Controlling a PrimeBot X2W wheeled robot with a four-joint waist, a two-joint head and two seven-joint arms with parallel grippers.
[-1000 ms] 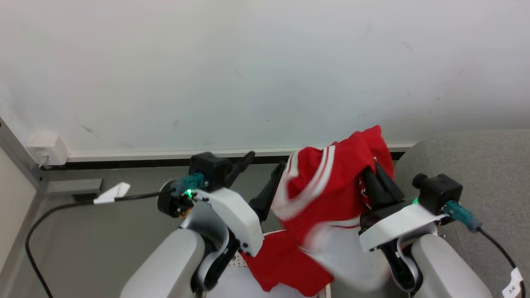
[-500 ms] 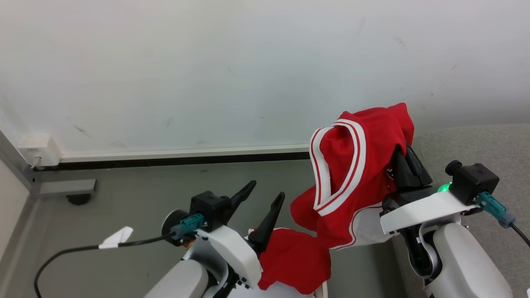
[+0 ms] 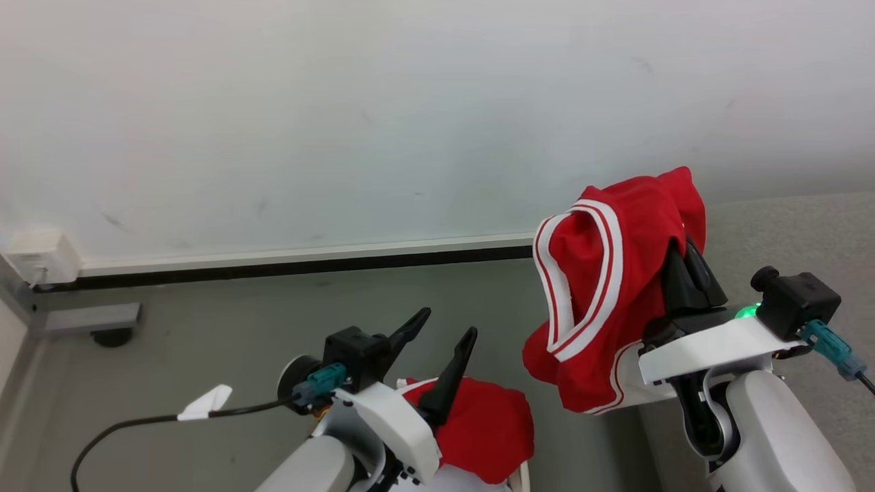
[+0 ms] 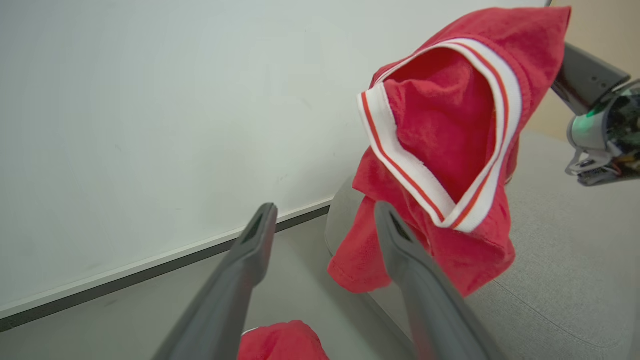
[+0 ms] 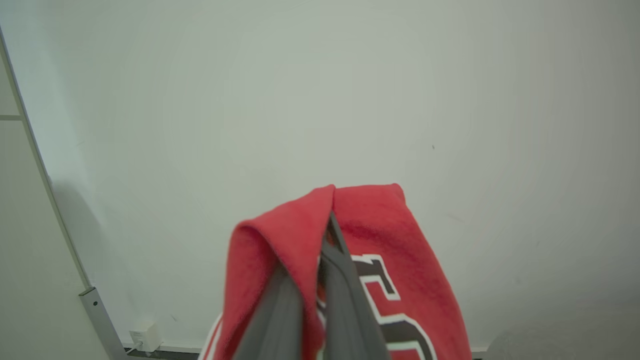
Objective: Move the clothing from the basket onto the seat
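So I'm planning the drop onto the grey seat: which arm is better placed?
Right. The right claw is shut on the red white-trimmed jersey, hanging beside the large grey fabric seat. The left claw is open and empty, farther away by another red garment.

Probably a bare test room: blank white wall [image 3: 342, 102], grey floor [image 3: 205, 335], black skirting [image 3: 273, 267].

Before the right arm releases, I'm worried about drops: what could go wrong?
The red garment, pinched in the right gripper, hangs beside the rounded edge of the seat; released here, it might slide to the floor. Cloth drapes over the gripper, so it may cling on opening.
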